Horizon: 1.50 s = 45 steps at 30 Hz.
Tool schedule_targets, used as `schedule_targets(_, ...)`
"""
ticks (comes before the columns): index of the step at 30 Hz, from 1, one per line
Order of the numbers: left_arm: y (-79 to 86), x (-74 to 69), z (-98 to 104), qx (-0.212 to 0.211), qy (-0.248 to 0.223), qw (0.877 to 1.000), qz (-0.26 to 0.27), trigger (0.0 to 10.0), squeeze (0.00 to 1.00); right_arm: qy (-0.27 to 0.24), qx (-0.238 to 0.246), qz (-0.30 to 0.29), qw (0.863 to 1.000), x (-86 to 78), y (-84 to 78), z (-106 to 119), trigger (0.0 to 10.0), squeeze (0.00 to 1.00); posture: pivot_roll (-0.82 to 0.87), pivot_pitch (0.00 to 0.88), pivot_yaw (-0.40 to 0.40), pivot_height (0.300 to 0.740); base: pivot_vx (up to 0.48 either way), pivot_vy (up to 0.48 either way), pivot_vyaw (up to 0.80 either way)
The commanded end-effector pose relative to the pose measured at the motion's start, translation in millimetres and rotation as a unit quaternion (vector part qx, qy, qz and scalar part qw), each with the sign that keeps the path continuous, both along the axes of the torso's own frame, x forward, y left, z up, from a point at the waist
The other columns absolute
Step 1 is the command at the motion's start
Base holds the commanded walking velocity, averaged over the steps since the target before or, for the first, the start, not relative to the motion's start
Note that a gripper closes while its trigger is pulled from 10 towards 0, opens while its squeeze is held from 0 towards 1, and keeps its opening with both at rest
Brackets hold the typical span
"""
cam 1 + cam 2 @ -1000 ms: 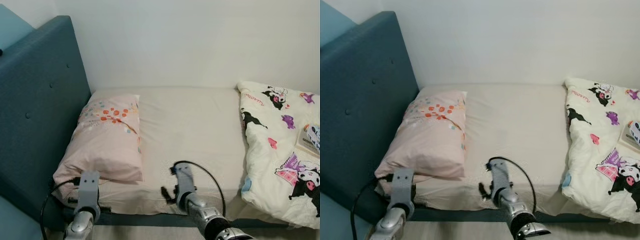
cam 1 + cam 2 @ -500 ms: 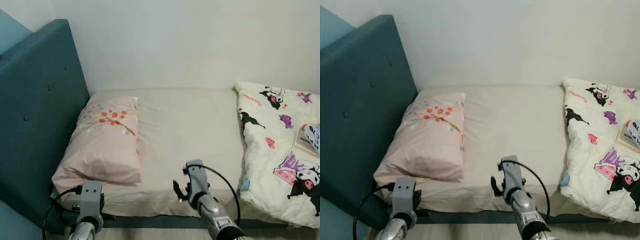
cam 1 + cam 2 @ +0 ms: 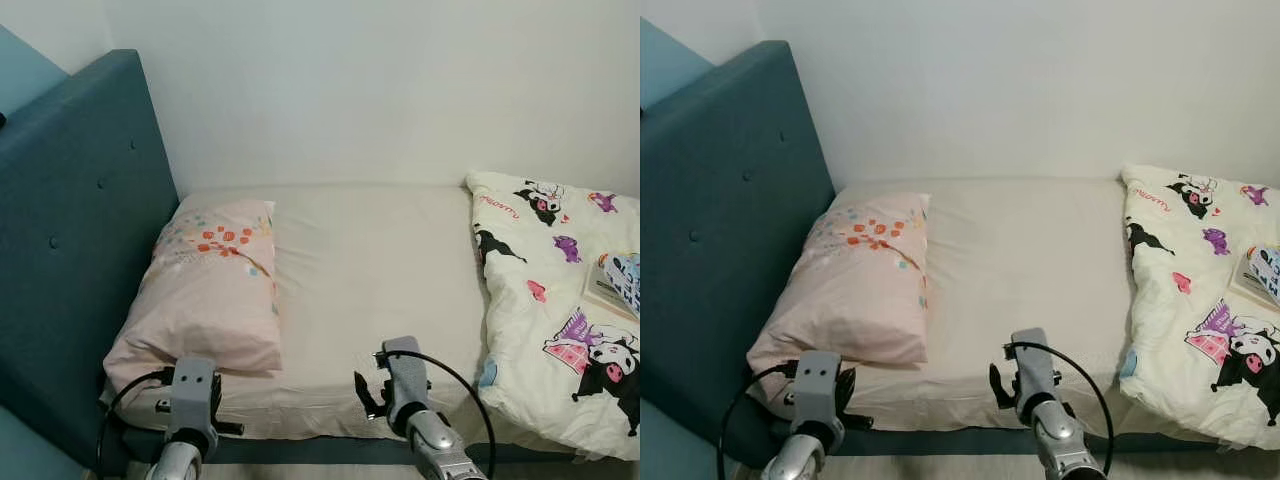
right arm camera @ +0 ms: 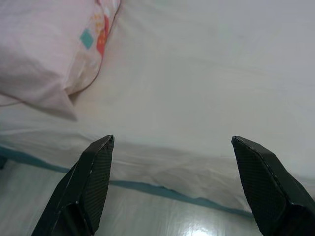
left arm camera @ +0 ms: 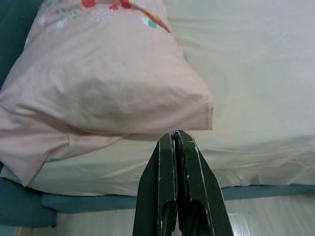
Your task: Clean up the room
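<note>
Two grippers low at the bed's near edge: left gripper [image 5: 175,135] with fingers pressed together on nothing, just short of the pink pillow's [image 3: 210,285] near corner; right gripper [image 4: 172,142] spread wide, over the cream sheet [image 3: 380,260] at mid-bed. Beyond, pillow lying flat against the teal headboard [image 3: 70,230] at left. Cartoon-print duvet [image 3: 555,300] bunched on the right half of the mattress, a book [image 3: 615,285] resting on it. White wall [image 3: 380,90] behind everything.
</note>
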<state>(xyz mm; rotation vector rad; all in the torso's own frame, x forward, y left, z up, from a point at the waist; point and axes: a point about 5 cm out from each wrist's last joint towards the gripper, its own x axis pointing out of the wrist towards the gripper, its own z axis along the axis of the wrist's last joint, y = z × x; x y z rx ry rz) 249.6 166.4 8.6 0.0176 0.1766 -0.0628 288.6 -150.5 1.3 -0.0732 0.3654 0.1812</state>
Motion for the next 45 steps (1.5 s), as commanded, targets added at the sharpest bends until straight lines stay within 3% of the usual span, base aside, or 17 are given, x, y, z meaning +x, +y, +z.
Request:
schedule_targets(1, 1.8, -1.0, -0.8, 0.004, 0.001, 1.000, -0.006, 10.0, 0.00, -0.019, -0.012, -0.006, 1.000, 0.3, -1.0, 2.6, 10.0, 0.00, -0.01, 0.051, -0.005, 0.740, 0.000, 0.000, 0.00)
schedule_targets(4, 0.2, -0.5, 0.6, 0.001, -0.005, 1.000, -0.014, 10.0, 0.00, -0.038, -0.051, -0.007, 0.998, 1.2, -1.6, 4.9, 10.0, 0.00, -0.01, 0.052, -0.005, 0.740, 0.000, 0.000, 0.00)
schedule_targets(12, -2.4, 0.3, 3.9, -0.006, -0.014, 1.000, -0.021, 10.0, 0.00, -0.010, -0.013, 0.005, 1.000, 0.6, -0.5, 1.4, 10.0, 0.00, -0.01, 0.055, -0.012, 0.740, 0.033, 0.000, 0.00)
schedule_targets(45, -4.2, -1.1, 8.7, -0.029, -0.030, 0.999, -0.026, 10.0, 0.00, -0.028, -0.018, 0.012, 0.999, 2.8, 0.7, 5.6, 10.0, 0.00, -0.01, 0.066, -0.016, 0.740, 0.346, 0.000, 0.00)
